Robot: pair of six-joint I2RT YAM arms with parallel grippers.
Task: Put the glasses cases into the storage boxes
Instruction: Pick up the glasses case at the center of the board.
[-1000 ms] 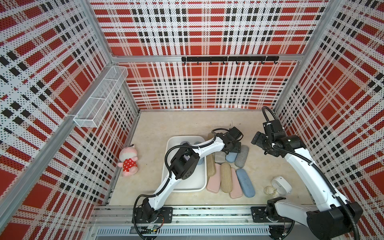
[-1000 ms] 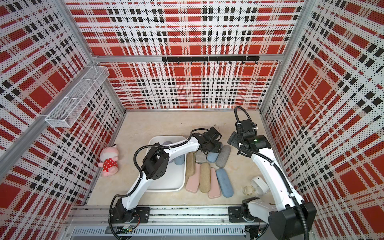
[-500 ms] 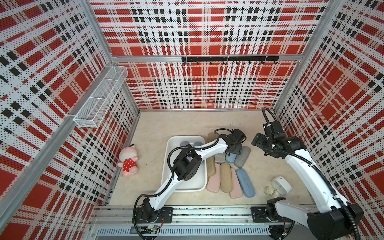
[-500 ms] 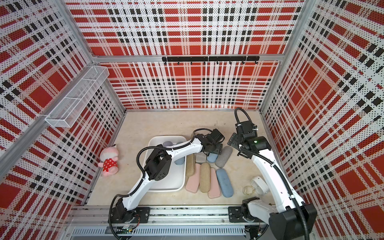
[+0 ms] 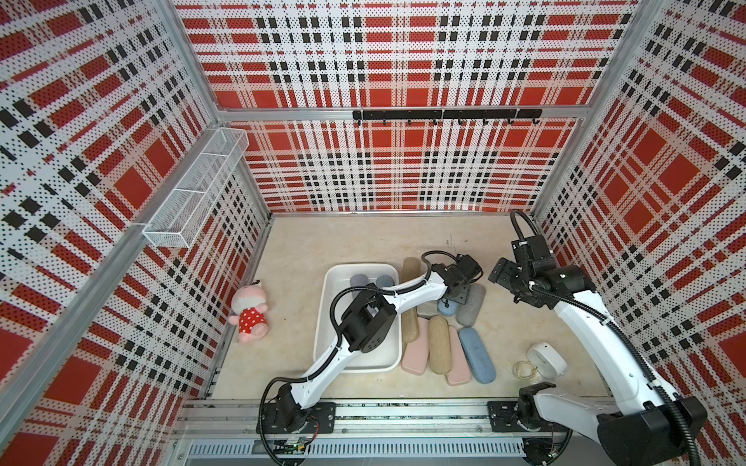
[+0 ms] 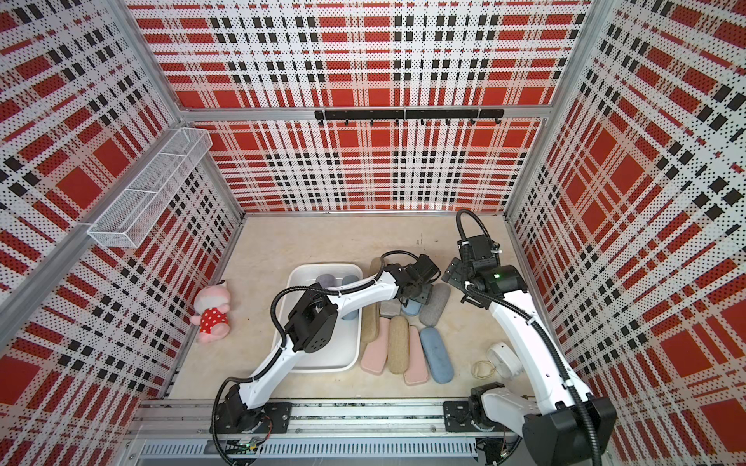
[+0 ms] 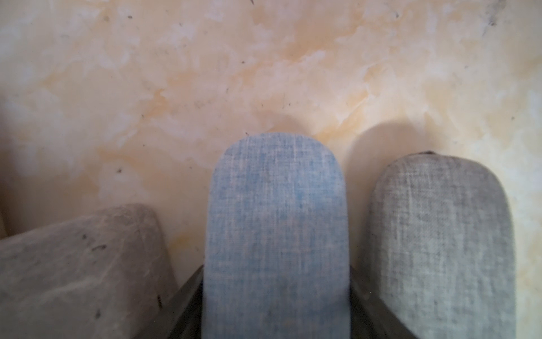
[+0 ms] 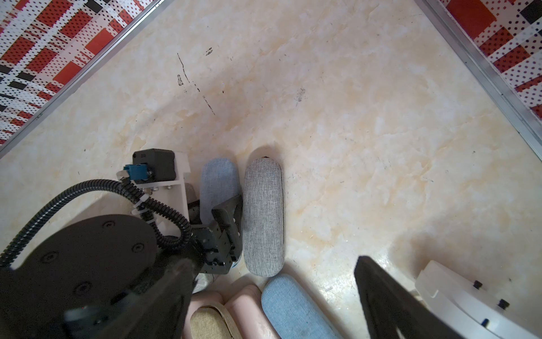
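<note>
A: Left hand (image 7: 275,311) status?
B: Closed on the light blue rounded fabric glasses case (image 7: 275,220). The dark fingers (image 7: 187,311) sit flush on both long sides, pinching across the narrow width. Makes sense: that's the only dimension the jaws can span.
A: Where's the case?
B: On the marbled beige bench (image 5: 363,242), right of the shallow white plastic storage tub (image 5: 323,322) and not touching it. It's slotted between the boxy grey case (image 7: 79,264) and the grey rounded fabric case (image 8: 264,217). It looks down on the surface, but I can't tell whether it's lifted at all.
A: Orientation?
B: Flat. Long axis runs front-to-back, roughly parallel to the grey fabric one just beside it. The free rounded end points toward the back wall and sticks out past the fingers.
A: Neighbour clearance?
B: Tight. One finger is down in the gap beside the grey fabric case, near touching. My read is that a straight-up lift avoids dragging it.
A: Right hand (image 5: 502,278)?
B: Open, empty, hovering near the same cluster but apart from it. Probably parked clear of the left arm.
A: Tub?
B: Two greyish rounded cases (image 5: 359,280) at its far end. The left arm covers much of the rest. The tub's long side also runs front-to-back, so I'd expect the blue case to go in with little turning.
</note>
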